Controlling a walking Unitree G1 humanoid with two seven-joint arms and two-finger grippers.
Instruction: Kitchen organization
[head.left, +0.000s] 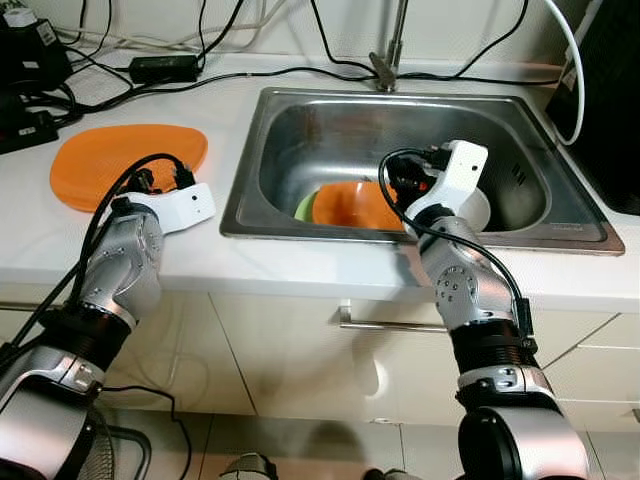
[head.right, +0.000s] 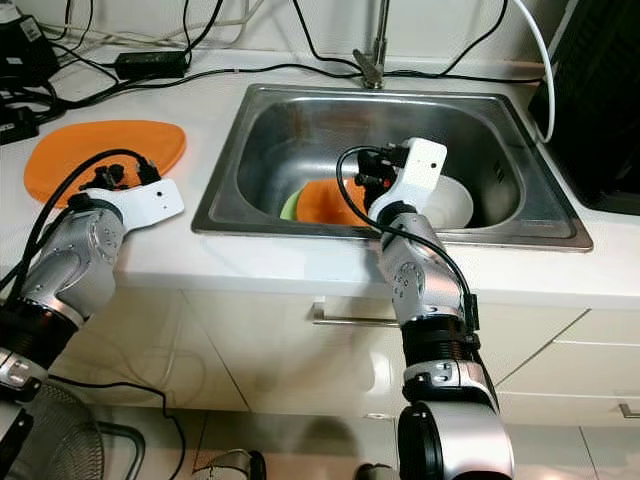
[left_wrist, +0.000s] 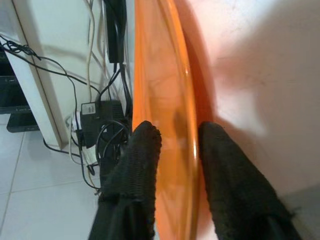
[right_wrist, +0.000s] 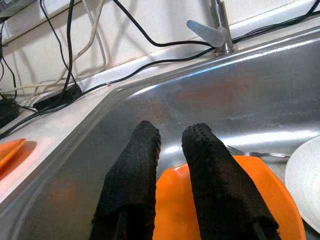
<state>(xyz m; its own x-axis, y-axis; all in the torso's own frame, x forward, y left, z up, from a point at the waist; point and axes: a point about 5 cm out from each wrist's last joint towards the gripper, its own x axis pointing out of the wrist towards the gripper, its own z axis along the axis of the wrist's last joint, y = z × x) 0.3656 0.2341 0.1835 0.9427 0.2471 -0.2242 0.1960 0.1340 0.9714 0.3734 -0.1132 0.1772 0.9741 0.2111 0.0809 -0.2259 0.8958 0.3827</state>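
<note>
Now left hand (left_wrist: 172, 142) straddles orange plate (left_wrist: 160, 90).

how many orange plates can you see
2. One orange plate lies on the counter left of the sink, its rim between the left gripper fingers. The other is in the sink under the right gripper. More may be hidden.

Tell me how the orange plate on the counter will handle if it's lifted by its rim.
The orange plate looks thin, glossy and plastic, so probably light and stiff, though perhaps slippery. The left gripper straddles its rim edge-on, so the wide, shallow plate would likely droop or pivot between the fingers.
</note>
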